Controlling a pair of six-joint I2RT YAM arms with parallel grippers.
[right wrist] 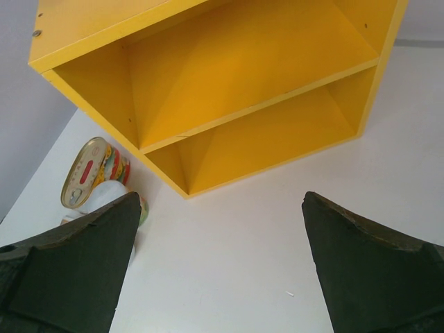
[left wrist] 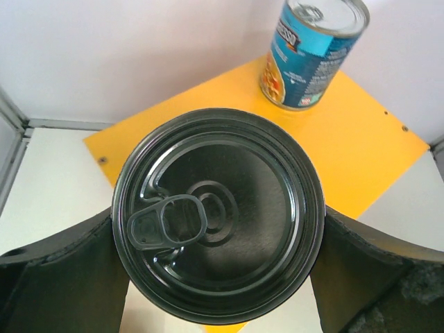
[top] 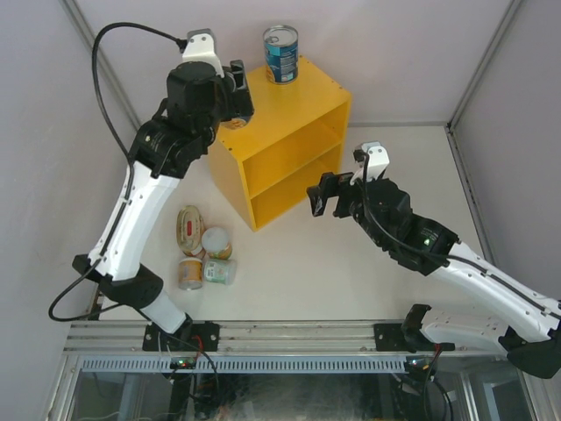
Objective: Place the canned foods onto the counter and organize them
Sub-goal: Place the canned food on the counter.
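Left wrist view: a dark-lidded can (left wrist: 218, 222) is gripped upright in the left claw (top: 235, 103) above the left edge of the yellow shelf unit (left wrist: 361, 152) top, with a blue-labelled can (left wrist: 312, 52) beyond it at the far corner. The right claw (right wrist: 220, 208) is spread wide and empty.

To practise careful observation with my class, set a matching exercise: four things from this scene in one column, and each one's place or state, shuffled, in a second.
Things
1. blue-labelled can
2. dark-lidded can
3. oval tin
4. right gripper

Places or states
A. on the table, beside the small cans
B. open, holding nothing
C. upright on the counter top
D. gripped by the left gripper

Pairs: 1-C, 2-D, 3-A, 4-B
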